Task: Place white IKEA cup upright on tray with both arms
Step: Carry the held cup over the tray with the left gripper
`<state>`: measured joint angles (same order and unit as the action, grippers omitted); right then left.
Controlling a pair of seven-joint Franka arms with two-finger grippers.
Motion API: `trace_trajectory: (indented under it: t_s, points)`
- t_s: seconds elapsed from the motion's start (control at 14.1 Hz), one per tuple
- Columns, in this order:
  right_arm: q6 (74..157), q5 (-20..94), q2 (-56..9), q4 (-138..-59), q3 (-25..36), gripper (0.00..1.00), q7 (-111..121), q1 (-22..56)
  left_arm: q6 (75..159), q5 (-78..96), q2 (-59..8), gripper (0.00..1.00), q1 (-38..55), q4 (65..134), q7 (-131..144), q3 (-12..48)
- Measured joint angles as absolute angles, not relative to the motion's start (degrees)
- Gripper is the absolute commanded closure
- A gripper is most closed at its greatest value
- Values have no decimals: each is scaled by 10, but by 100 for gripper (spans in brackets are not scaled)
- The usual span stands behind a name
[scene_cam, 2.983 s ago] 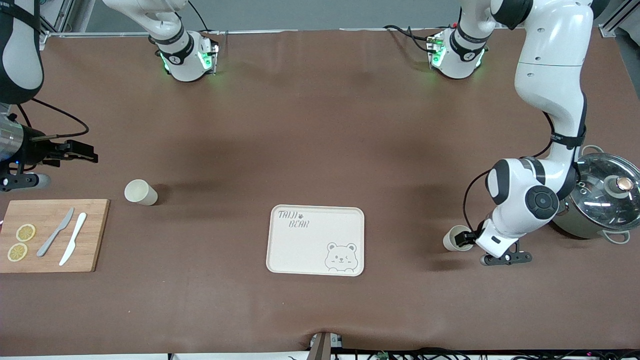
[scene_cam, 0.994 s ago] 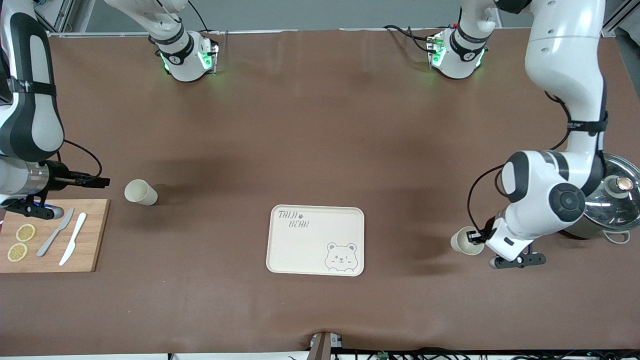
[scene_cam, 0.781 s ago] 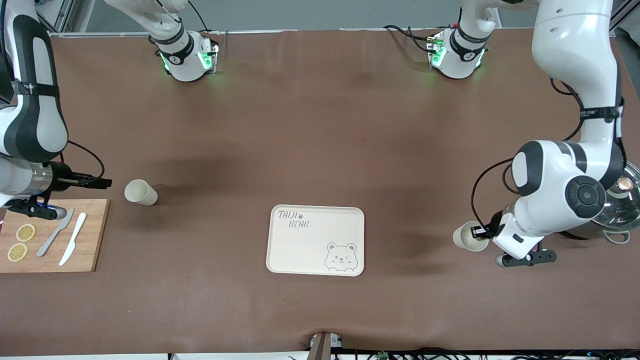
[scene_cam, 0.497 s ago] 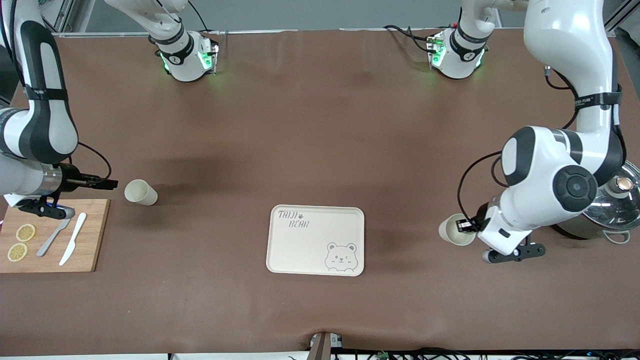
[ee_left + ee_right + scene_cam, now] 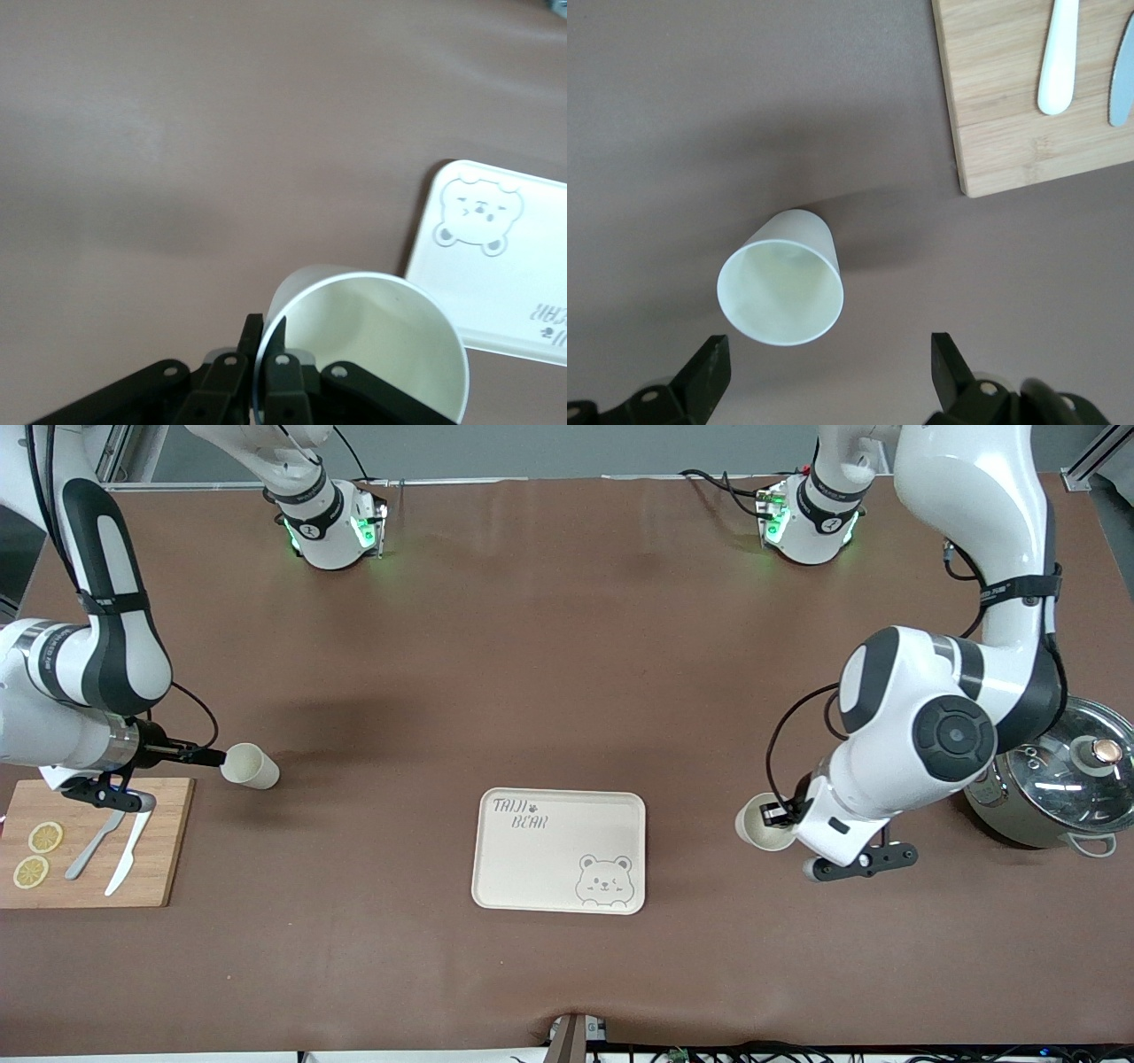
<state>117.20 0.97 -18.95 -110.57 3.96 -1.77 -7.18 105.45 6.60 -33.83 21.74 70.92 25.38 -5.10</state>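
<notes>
The cream tray [image 5: 558,850] with the bear drawing lies flat near the middle of the table. It also shows in the left wrist view [image 5: 523,283]. My left gripper [image 5: 784,816] is shut on the rim of a white cup [image 5: 760,824], one finger inside and one outside [image 5: 266,347]. It holds the cup [image 5: 372,345] upright over the table beside the tray, toward the left arm's end. A second white cup [image 5: 250,766] stands upright beside the cutting board. My right gripper [image 5: 209,758] is open at that cup's mouth [image 5: 780,289], with the fingers [image 5: 709,372] wide and short of it.
A wooden cutting board [image 5: 159,841] with two lemon slices, a grey knife [image 5: 97,837] and a white knife [image 5: 130,849] lies at the right arm's end. A steel pot with a glass lid [image 5: 1059,779] stands at the left arm's end.
My left gripper has carried its cup away from the pot toward the tray. My right gripper has come down toward the standing cup's mouth.
</notes>
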Motion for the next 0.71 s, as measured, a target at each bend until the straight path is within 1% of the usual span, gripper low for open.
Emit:
trace_trajectory:
  t_s: [0.07,0.14,0.21,0.28,0.43,0.57,0.64,0.71]
  points:
    - [1190,10,-189,-1115,40,0,-18,-72,1052,66,-344,100,225,697,263,-51]
    - [1211,10,-190,-1127,40,4,-18,-72,1048,66,-350,100,233,684,271,-51]
    - [1232,10,-190,-1140,40,11,-18,-72,1043,66,-355,100,241,672,276,-51]
    - [1247,10,-190,-1151,40,21,-18,-72,1039,66,-360,100,248,660,282,-51]
    - [1258,10,-191,-1163,40,30,-18,-72,1035,66,-372,100,265,642,297,-51]
    - [1258,10,-192,-1167,40,36,-19,-72,1035,66,-387,100,283,625,307,-52]
    - [1260,10,-194,-1169,40,36,-19,-72,1035,66,-395,100,291,618,309,-53]
    - [1270,10,-197,-1173,40,39,-20,-72,1035,66,-403,100,296,611,310,-54]
